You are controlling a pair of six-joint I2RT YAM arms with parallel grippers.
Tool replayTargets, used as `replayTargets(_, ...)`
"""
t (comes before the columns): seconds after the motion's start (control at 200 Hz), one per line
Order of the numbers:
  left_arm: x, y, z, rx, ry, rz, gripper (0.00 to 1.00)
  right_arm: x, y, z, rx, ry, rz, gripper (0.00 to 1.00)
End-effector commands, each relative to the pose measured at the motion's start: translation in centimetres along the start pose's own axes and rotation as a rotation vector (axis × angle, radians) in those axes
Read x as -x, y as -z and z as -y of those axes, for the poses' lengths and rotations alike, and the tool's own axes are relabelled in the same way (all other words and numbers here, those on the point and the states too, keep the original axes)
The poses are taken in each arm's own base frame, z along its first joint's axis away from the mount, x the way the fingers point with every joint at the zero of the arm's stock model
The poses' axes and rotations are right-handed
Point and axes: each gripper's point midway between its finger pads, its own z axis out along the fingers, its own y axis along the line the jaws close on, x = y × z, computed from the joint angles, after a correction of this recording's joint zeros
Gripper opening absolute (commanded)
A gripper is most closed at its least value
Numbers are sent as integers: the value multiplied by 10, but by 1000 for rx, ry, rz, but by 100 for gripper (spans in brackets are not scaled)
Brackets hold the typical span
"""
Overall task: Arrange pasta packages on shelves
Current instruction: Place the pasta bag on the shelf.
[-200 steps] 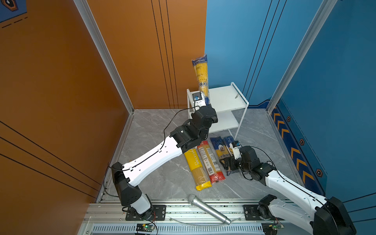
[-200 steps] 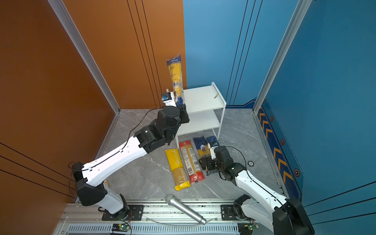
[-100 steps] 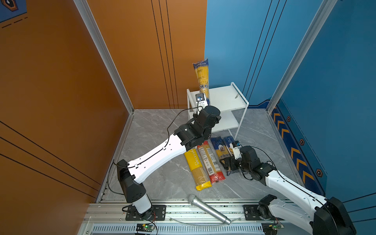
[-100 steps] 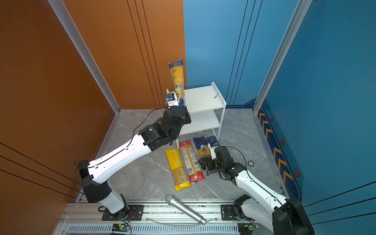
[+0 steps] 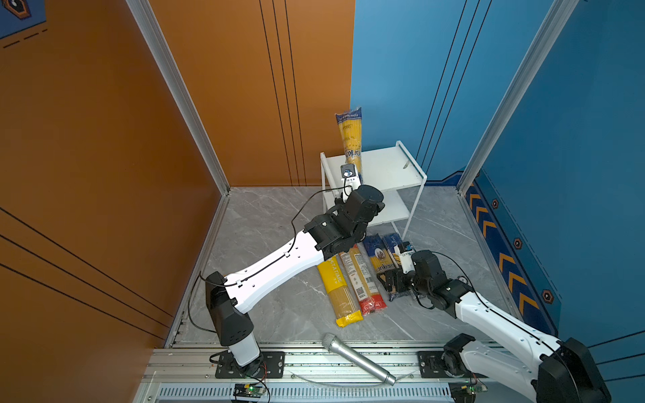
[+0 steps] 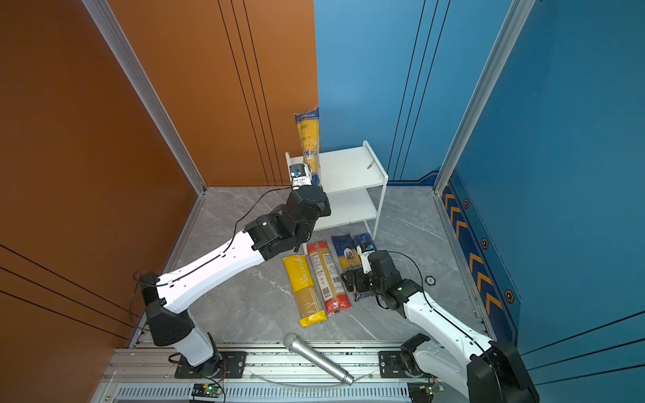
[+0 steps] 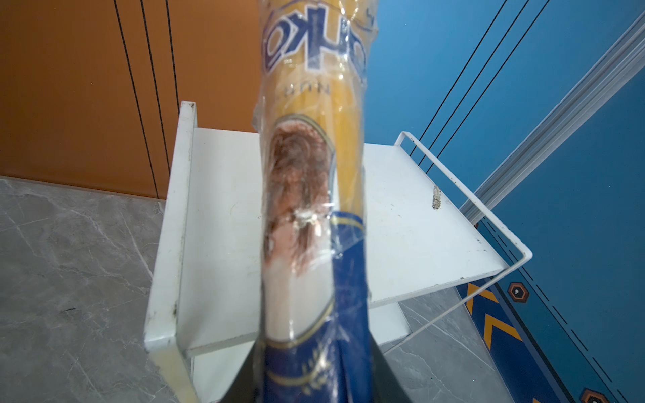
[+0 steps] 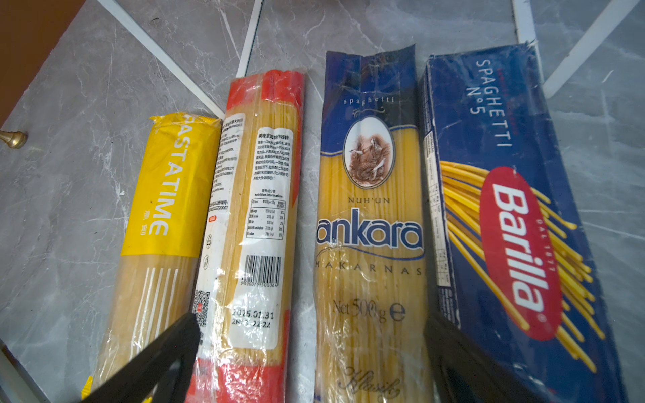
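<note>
Ankara bag is standing upright over the rack, my left fingers gripping its lower end. I'm holding my right fingers wide over the second ankara bag.

You had one ankara bag raised nearly upright over the left side of the white rack. Its dark blue end pointed down, yellow spaghetti showed through the clear film, and its top stood well above the upper board. The rack stood by the far wall, two flat white boards in a thin tube frame. Your other four packages lay flat on the grey floor just in front of it, side by side and nearly parallel. From left to right they were the yellow bag, the red bag with its white label up, the second ankara bag and the dark blue Barilla pack.
</note>
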Motion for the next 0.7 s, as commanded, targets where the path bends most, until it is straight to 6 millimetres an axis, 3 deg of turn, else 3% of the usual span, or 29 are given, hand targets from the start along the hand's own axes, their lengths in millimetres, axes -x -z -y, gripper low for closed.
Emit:
replayTargets(0.0, 54, 17, 9, -4, 102, 157, 0, -8, -1, 3, 1, 0, -18, 98)
replayTargets(0.696, 53, 11, 4, 63, 90, 201, 0, -7, -1, 3, 7, -2, -13, 98)
